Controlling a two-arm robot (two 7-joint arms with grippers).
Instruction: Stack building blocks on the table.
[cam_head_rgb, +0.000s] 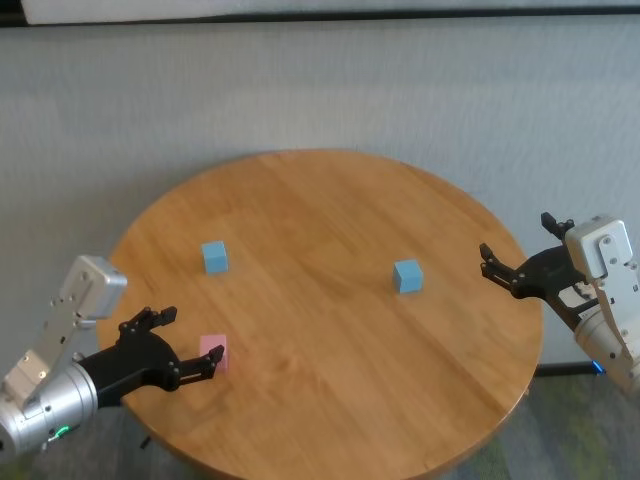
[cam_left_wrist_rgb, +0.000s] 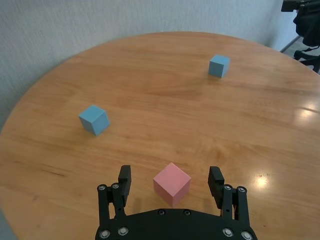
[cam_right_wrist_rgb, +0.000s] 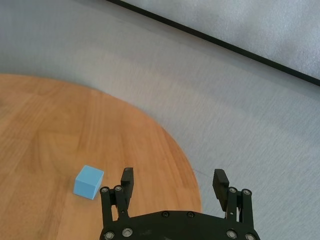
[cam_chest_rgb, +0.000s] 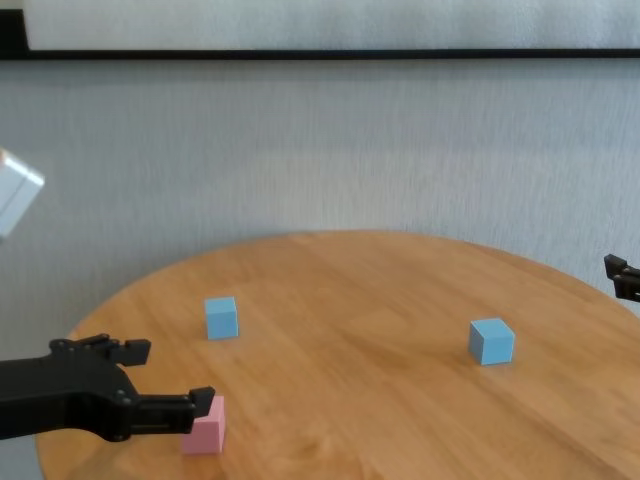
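Observation:
A pale pink building block rests on the table near its front left edge. My left gripper is open and low over the wood, and the pink block lies beyond and below its spread fingers without being clamped. One light blue block stands farther back on the left. The other blue block is on the right. My right gripper hangs open and empty at the table's right edge, apart from that block.
The round wooden top is bare between the three blocks. A grey wall with a dark strip runs behind the table. Grey floor lies past the right rim.

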